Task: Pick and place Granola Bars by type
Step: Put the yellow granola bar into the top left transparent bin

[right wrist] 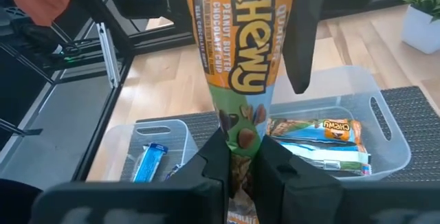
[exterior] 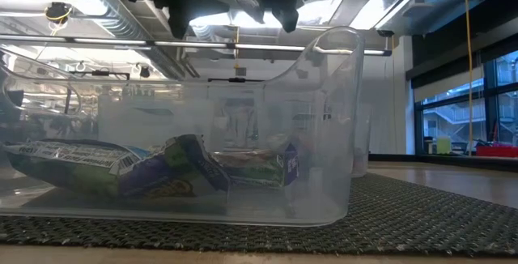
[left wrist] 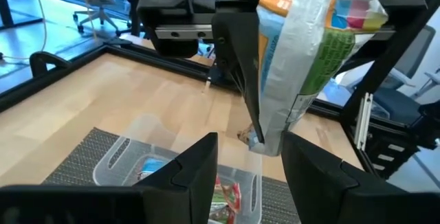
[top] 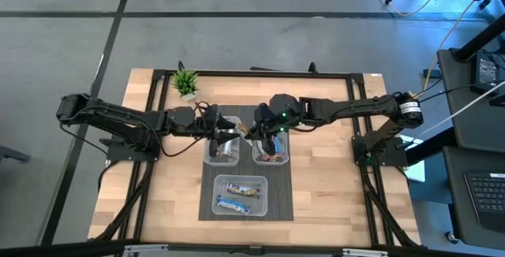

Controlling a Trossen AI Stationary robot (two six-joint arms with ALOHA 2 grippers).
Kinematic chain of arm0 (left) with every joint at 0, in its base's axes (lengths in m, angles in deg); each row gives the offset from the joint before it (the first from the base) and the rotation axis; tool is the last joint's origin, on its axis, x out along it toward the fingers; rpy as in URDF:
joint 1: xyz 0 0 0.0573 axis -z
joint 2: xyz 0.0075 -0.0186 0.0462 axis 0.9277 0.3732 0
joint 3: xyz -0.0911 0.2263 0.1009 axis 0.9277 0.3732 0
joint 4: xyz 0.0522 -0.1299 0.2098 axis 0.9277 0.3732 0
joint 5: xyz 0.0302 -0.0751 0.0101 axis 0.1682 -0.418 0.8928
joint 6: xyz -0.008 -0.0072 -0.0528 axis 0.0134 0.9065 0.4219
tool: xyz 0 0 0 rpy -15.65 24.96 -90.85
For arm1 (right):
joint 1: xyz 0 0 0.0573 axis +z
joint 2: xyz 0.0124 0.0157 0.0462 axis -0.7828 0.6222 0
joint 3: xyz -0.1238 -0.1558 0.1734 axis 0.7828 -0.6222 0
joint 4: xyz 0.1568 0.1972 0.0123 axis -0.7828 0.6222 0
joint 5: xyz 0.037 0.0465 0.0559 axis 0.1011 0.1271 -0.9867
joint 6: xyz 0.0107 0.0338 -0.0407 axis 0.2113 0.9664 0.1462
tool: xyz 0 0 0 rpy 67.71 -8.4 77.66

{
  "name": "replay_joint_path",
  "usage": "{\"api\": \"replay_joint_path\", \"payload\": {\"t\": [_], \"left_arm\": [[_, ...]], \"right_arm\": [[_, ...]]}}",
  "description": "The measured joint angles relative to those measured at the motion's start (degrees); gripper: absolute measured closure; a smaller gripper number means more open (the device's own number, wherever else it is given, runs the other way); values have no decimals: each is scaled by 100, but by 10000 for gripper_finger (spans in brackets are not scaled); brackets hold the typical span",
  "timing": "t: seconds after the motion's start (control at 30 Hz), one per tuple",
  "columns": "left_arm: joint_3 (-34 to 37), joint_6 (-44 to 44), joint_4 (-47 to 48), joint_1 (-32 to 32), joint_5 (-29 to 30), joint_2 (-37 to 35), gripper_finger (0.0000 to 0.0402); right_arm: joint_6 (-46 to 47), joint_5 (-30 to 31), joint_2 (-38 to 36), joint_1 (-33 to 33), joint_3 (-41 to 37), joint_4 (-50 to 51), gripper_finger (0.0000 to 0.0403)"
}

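Observation:
One granola bar (right wrist: 237,52) with an orange-brown wrapper is in the air between both grippers, above the clear bins. My right gripper (right wrist: 245,159) is shut on one end of it. My left gripper (left wrist: 251,165) is open; its fingers stand on either side of the bar's other end (left wrist: 265,138), and I cannot tell whether they touch it. In the high view the grippers meet above the mat, left (top: 225,131) and right (top: 260,131). More brown-orange bars (right wrist: 316,133) lie in the left bin, red-multicoloured ones (top: 272,156) in the right bin, and a purple-yellow one and a blue-white one (exterior: 121,171) in the near bin. My right gripper pinches the bar's brown-green end (right wrist: 242,138) between its two fingers. The bar reaches straight out from the fingers toward the left arm, lifted clear of bins and table. The pads themselves are hidden behind the wrapper.
Three clear bins sit on a dark mat (top: 207,210): left bin (top: 211,159), right bin (top: 286,159) and near bin (top: 264,206). A small green potted plant (top: 185,82) stands at the far left. Bare wood lies on both sides of the mat.

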Motion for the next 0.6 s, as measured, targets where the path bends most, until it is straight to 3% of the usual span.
{"api": "replay_joint_path", "payload": {"t": [0.2,0.6], "left_arm": [[0,112,-2,0,36,0,236],[0,138,-100,0,36,2,150]], "right_arm": [[-22,0,0,0,0,0,359],[-26,332,0,0,4,-5,359]]}}
